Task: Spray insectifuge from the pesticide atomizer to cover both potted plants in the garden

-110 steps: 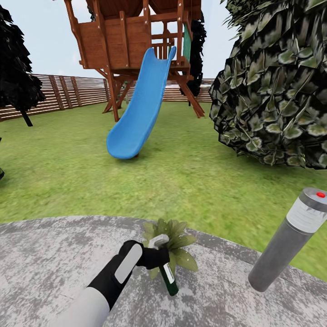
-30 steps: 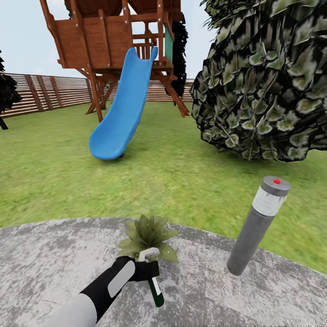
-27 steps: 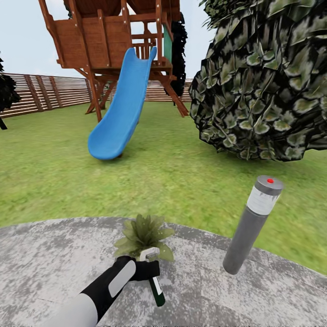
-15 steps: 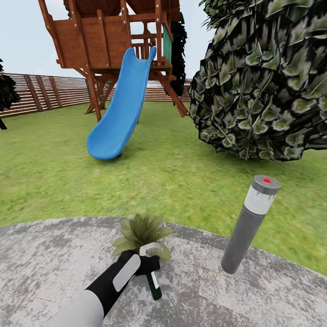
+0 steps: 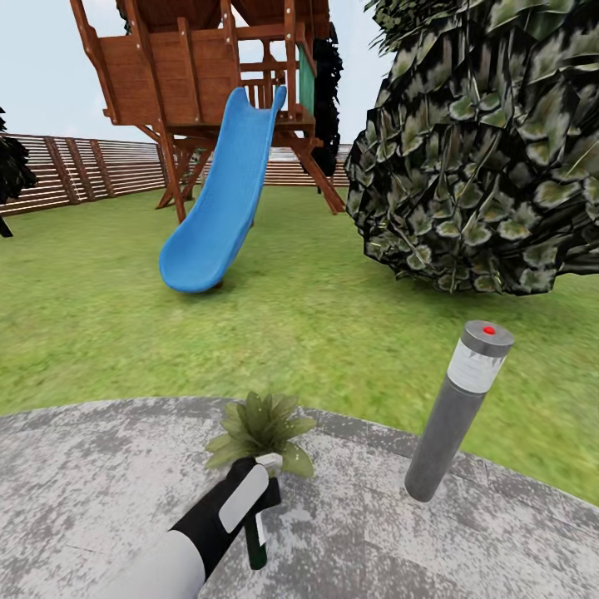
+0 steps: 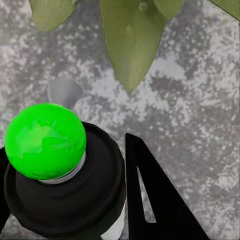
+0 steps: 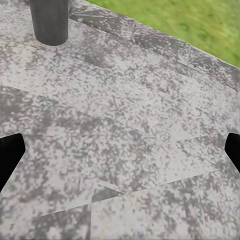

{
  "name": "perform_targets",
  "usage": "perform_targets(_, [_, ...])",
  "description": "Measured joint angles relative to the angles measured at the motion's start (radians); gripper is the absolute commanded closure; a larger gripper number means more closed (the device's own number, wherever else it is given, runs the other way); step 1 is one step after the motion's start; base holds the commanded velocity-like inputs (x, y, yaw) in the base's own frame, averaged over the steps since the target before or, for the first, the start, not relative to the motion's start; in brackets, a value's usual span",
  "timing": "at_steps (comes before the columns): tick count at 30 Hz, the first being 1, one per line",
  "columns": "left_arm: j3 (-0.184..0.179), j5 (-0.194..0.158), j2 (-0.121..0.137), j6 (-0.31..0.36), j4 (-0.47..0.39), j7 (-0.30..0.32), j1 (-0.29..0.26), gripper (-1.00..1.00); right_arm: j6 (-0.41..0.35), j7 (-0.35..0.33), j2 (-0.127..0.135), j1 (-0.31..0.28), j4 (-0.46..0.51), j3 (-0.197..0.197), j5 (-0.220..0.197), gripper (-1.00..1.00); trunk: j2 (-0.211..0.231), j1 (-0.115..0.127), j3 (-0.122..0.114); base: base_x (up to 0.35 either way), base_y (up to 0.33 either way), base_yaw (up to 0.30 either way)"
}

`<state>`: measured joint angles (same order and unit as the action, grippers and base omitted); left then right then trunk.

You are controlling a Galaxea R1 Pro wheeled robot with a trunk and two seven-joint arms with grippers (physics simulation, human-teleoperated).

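Observation:
In the head view my left gripper is shut on the pesticide atomizer. Its dark body hangs below the hand, and its whitish head sits just before a potted plant on the paved patio's edge. Through the left wrist camera I look past a bright green ball on a black round part and one dark finger at the plant's broad leaves over the paving. My right gripper is open above bare paving. The other potted plant is out of view.
A grey bollard lamp with a red dot stands on the patio right of the plant; its base lies ahead of the right gripper. Beyond the lawn are a blue slide, a wooden playhouse, a fence and a big bush.
The left hand has turned and pushed a little toward the plant; the bottle now hangs more under the hand. Earlier the camera shifted, moving the whole scene leftward in view.

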<state>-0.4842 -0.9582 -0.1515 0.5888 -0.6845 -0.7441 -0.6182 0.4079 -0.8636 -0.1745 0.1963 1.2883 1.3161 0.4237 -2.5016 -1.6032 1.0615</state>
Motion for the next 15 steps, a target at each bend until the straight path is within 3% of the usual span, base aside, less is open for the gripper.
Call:
perform_targets(4, [-0.004, 0.000, -0.002, -0.006, -0.015, 0.027, 0.000, 1.00, 0.000, 0.000, 0.000, 0.000, 0.000, 0.000, 0.000, -1.00, 0.000, 0.000, 0.000, 0.032, -0.033, 0.000])
perform_targets(7, [-0.005, 0.001, -0.001, -0.007, -0.003, 0.085, 0.000, 1.00, 0.000, 0.000, 0.000, 0.000, 0.001, 0.000, 0.000, -1.00, 0.000, 0.000, 0.000, 0.204, -0.215, 0.000])
perform_targets(10, [-0.005, 0.002, -0.001, -0.010, 0.020, 0.093, 0.000, 1.00, 0.000, 0.000, 0.000, 0.000, 0.001, 0.000, 0.000, -1.00, 0.000, 0.000, 0.000, 0.237, -0.221, 0.000])
perform_targets(15, [0.001, -0.001, 0.003, -0.047, 0.089, 0.094, 0.000, 1.00, 0.000, 0.000, 0.000, 0.000, 0.001, 0.000, 0.000, -1.00, 0.000, 0.000, 0.000, 0.044, -0.030, 0.000])
